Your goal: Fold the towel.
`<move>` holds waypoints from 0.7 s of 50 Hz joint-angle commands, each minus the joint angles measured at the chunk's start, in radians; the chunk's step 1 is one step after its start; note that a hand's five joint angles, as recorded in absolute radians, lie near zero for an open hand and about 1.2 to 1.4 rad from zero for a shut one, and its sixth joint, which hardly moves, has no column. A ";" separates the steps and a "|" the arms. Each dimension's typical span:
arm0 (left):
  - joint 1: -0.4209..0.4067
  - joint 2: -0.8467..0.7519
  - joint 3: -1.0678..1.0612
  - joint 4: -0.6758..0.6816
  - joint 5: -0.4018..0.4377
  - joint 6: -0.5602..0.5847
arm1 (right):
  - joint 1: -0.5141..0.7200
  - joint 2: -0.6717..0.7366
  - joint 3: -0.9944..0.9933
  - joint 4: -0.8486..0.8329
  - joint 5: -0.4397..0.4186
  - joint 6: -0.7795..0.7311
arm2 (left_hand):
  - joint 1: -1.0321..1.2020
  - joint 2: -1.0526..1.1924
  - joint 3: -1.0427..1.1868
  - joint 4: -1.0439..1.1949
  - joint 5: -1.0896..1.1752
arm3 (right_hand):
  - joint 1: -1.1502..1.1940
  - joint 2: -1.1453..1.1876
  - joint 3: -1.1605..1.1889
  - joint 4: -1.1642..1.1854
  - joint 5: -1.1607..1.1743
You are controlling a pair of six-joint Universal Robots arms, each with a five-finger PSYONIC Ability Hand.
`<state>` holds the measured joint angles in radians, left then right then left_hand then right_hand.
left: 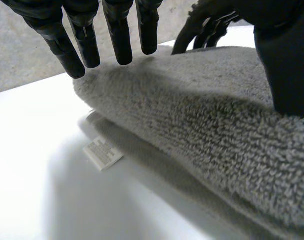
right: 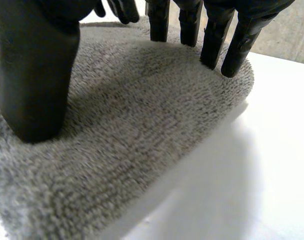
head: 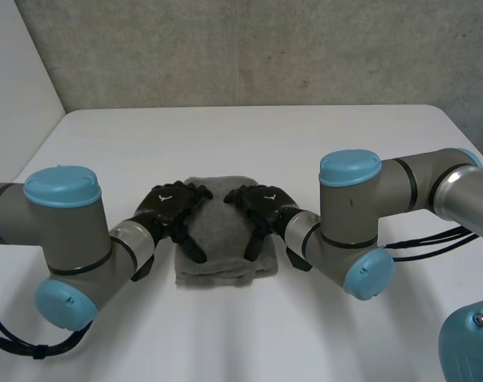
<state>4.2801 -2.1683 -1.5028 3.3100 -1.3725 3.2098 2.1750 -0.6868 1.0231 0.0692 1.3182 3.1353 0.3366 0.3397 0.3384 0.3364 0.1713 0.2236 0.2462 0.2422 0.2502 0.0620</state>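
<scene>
Grey looped-pile towel (head: 221, 239) folded into thick rectangle on smooth white desk (head: 225, 143); white tag (left: 102, 152) at edge. Left hand (head: 171, 208) and right hand (head: 261, 205) rest on top, fingers straight, gripping nothing.

Label (left: 102, 152) print unreadable; towel (left: 217, 140) cut off at view's edge.

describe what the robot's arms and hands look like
The left arm and right arm are thick grey tubes with rounded joints closed by light-blue caps. The left hand and right hand are black, with slim, blunt-tipped fingers and a stouter thumb. Each has a small white mark on its back.
</scene>
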 commanded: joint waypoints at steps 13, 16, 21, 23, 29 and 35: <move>0.001 0.153 -0.008 -0.023 0.006 -0.010 | -0.014 -0.232 0.015 0.089 0.115 -0.038 | -0.009 -0.012 -0.010 -0.008 -0.018 | -0.049 -0.072 -0.068 -0.076 -0.062; 0.004 0.212 -0.002 -0.055 0.006 -0.015 | -0.032 -0.316 0.012 0.112 0.182 -0.035 | -0.047 -0.050 -0.048 -0.046 -0.056 | -0.049 -0.072 -0.068 -0.076 -0.062; 0.023 0.337 0.019 -0.124 0.003 -0.033 | -0.086 -0.428 0.028 0.119 0.279 -0.031 | -0.141 -0.144 -0.142 -0.140 -0.150 | -0.049 -0.072 -0.068 -0.076 -0.062; 0.046 0.377 0.027 -0.142 0.000 -0.035 | -0.103 -0.467 0.046 0.119 0.303 -0.031 | -0.141 -0.144 -0.142 -0.140 -0.150 | -0.049 -0.072 -0.068 -0.076 -0.062; 0.147 0.508 0.021 -0.199 0.003 -0.062 | -0.190 -0.596 0.178 0.118 0.320 -0.035 | -0.141 -0.144 -0.142 -0.140 -0.150 | -0.049 -0.072 -0.068 -0.076 -0.062; 0.197 0.539 0.016 -0.228 0.001 -0.113 | -0.244 -0.669 0.305 0.103 0.311 -0.040 | -0.141 -0.144 -0.142 -0.140 -0.150 | -0.049 -0.072 -0.068 -0.076 -0.062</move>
<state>4.4287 -1.6578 -1.4802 3.1056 -1.3708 3.1388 1.9778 -1.2929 1.2133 0.1870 1.6427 3.0997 0.2695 0.2510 0.2450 0.2595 0.0714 0.2235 0.2462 0.2426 0.2501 0.0619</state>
